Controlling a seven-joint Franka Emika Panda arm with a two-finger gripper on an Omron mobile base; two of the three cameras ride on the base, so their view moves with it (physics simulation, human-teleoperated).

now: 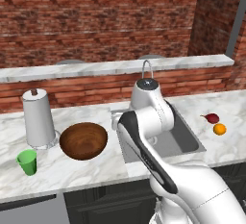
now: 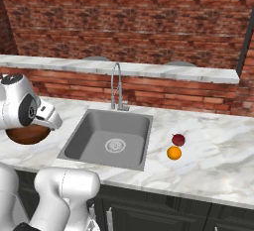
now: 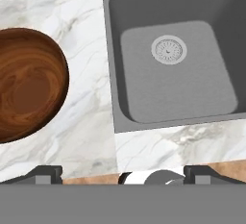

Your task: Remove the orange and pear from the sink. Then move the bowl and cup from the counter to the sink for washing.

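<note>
Orange (image 2: 173,152) and pear (image 2: 178,139) touch on counter (image 2: 218,160) beside sink (image 2: 94,131); bowl (image 1: 83,140), cup (image 1: 27,162) opposite.

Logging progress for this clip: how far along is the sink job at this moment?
Done: the orange and pear lie on the counter right of the sink, whose basin holds nothing. In hand: nothing; the end effector is open above the counter between bowl and sink. Left: the bowl and the cup are on the counter left of the sink, and both must go into it.
</note>
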